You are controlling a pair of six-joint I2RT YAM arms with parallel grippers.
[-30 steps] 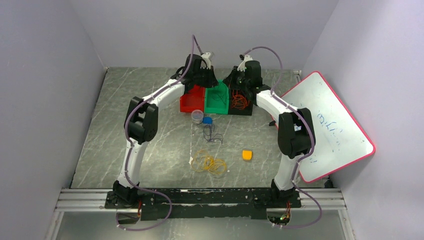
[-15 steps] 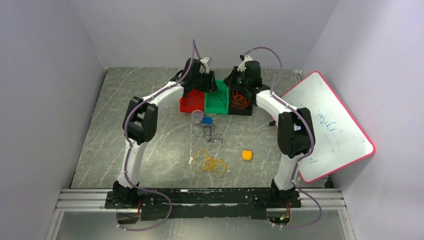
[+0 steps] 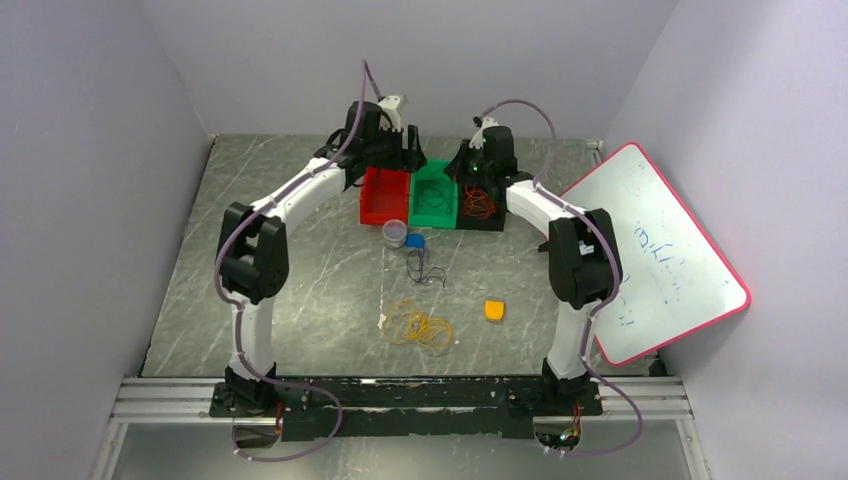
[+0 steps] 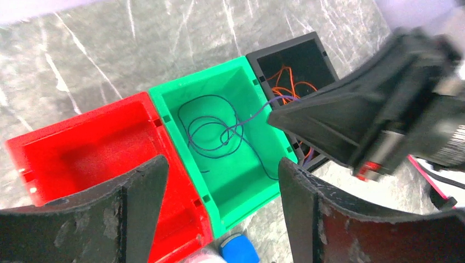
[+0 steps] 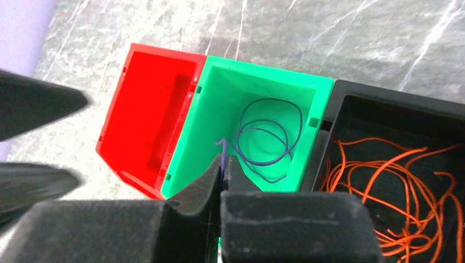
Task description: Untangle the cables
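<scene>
Leftmost, the left gripper [image 4: 219,167] hangs above the red bin [image 4: 82,159], its jaws spread wide and holding nothing. The red bin looks bare inside. Just beside it, touching, stands the green bin [image 5: 219,109], where a dark purple cable [image 4: 225,137] lies in loose loops on the floor. One end of that cable rises out of the bin to the right gripper [image 5: 224,163], whose jaws are pinched together on the strand above the green bin's far-right corner. Next comes the black bin [image 5: 384,104], touching the green one, with a red-orange cable [image 5: 406,181] heaped inside in a tangle.

Nearer the arm bases, on the table [image 3: 300,250], a small cup [image 3: 394,232] and a blue cap [image 3: 414,241] sit just in front of the bins. Another dark cable [image 3: 420,267] lies close by, and a yellow cable [image 3: 418,326] is coiled apart from it, nearer still. An orange block [image 3: 494,309] rests to their right, and a whiteboard [image 3: 650,250] leans at the far right.
</scene>
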